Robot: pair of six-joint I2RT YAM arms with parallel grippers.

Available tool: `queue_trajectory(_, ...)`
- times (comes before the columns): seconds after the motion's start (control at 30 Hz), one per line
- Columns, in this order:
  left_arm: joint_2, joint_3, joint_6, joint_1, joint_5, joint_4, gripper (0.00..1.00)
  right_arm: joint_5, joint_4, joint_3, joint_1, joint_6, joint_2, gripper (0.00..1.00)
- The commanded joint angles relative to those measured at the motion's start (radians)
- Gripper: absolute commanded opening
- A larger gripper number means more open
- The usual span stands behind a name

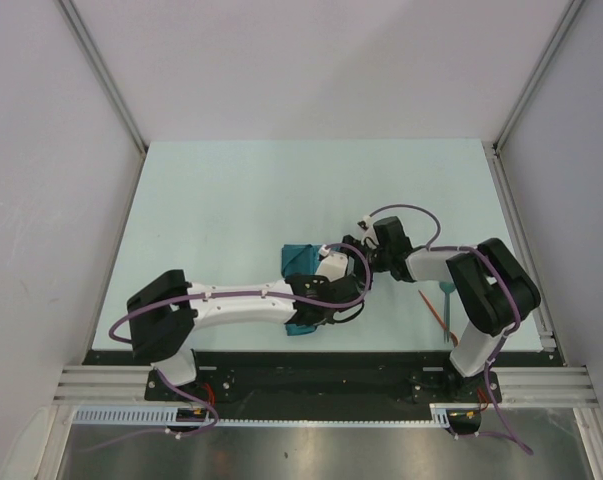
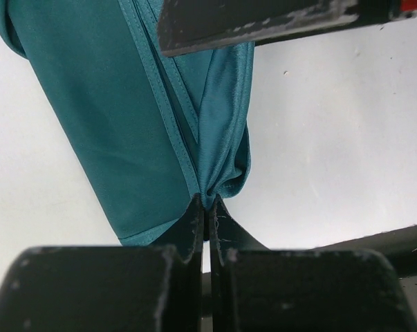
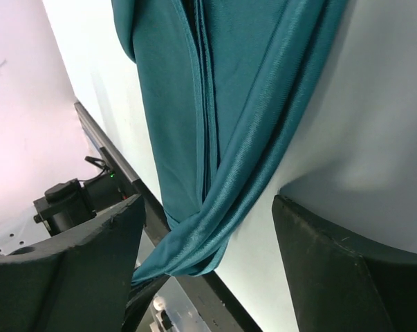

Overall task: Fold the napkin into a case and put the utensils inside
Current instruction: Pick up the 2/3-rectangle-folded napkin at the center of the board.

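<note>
The teal napkin (image 1: 299, 258) lies folded mostly flat, with one edge gathered and lifted, at the table's near middle. My left gripper (image 1: 307, 316) is shut on its near end; in the left wrist view the fingertips (image 2: 194, 214) pinch gathered cloth (image 2: 125, 138). My right gripper (image 1: 333, 268) is open and straddles the gathered edge; in the right wrist view (image 3: 207, 207) the cloth (image 3: 194, 104) runs between the spread fingers (image 3: 97, 256) without being pinched. A thin orange-red utensil (image 1: 437, 313) lies on the table at the right, apart from the cloth.
A teal-green utensil (image 1: 448, 300) lies next to the orange one, close to the right arm's base (image 1: 481, 350). The black front rail (image 1: 311, 358) runs on the near side of the left gripper. Grey walls stand on three sides of the pale table (image 1: 281, 190).
</note>
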Motion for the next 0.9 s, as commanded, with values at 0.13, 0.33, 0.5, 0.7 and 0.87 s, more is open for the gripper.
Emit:
queue_trajectory(0.13,-0.067,-0.012,-0.023,0.006,-0.015,0.004,0.00,0.038,0.076,-0.012,0.032,0.068,0.076,0.72)
queue_trajectory(0.33,-0.074,-0.028,-0.028,0.006,-0.005,0.016,0.00,0.048,0.093,0.011,0.033,0.064,0.112,0.65)
queue_trajectory(0.5,-0.082,-0.057,-0.017,0.006,0.029,0.053,0.00,0.075,0.084,0.050,0.032,0.035,0.129,0.51)
queue_trajectory(0.7,-0.128,-0.118,0.019,0.006,0.087,0.141,0.14,0.098,0.057,0.077,0.033,-0.002,0.152,0.28)
queue_trajectory(0.87,-0.215,-0.167,0.082,0.012,0.153,0.226,0.49,0.123,0.022,0.093,0.039,-0.033,0.158,0.18)
